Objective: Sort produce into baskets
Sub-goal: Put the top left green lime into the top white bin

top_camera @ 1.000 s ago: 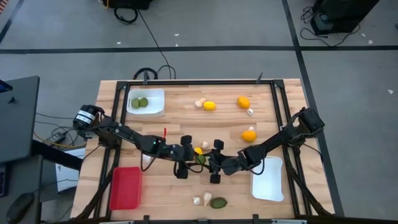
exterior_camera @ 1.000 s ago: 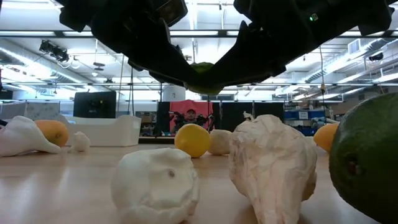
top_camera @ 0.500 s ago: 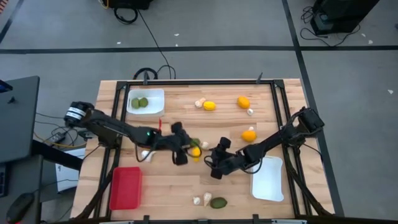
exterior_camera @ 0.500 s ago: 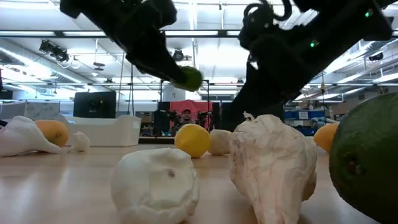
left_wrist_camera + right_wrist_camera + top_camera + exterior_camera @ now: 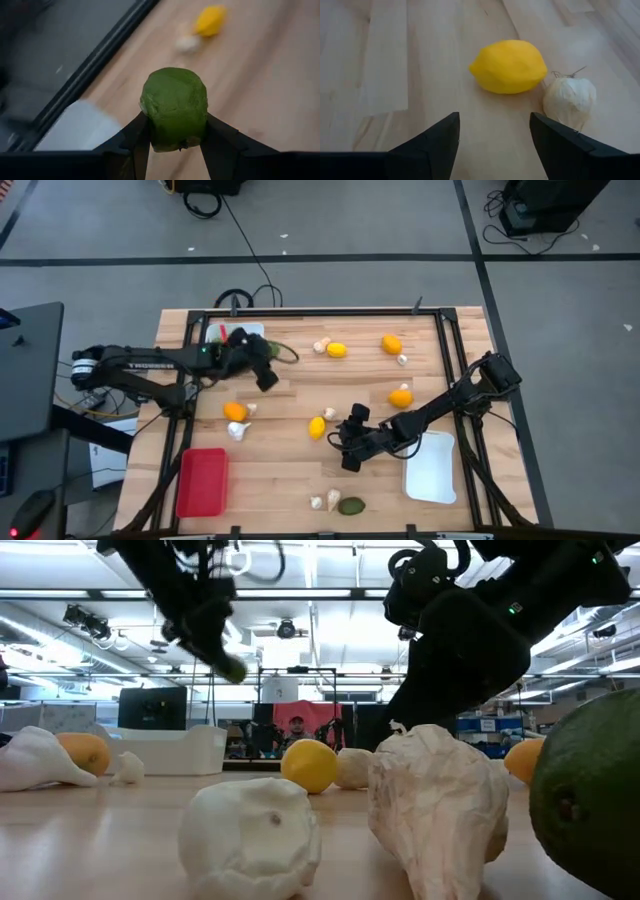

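My left gripper (image 5: 272, 358) is shut on a dark green oval fruit (image 5: 174, 107) and holds it in the air beside the far-left white tray (image 5: 255, 329); the low view shows the fruit (image 5: 232, 667) well above the table. The arm hides most of that tray. My right gripper (image 5: 492, 145) is open and empty near the table's middle (image 5: 347, 442). It faces a yellow fruit (image 5: 509, 66) and a garlic piece (image 5: 569, 100), both resting on the wood. My left gripper pinches the green fruit's two opposite sides (image 5: 145, 117) between its two fingers. The fruit is lifted clear of the table, and its rounded end sticks out past the fingertips.
A red tray (image 5: 203, 480) lies near left and a white tray (image 5: 432, 465) near right. Yellow fruits (image 5: 337, 350) (image 5: 391, 344) (image 5: 400, 396) (image 5: 235, 411), garlic pieces (image 5: 321, 344) (image 5: 237, 430) (image 5: 317, 502) and a green fruit (image 5: 351, 505) are scattered on the wood.
My left gripper has swung from the table's middle toward the far left, up to the white tray, carrying the green fruit clear of the table. The fruit has left the spot beside my right gripper, which has stayed near the middle.
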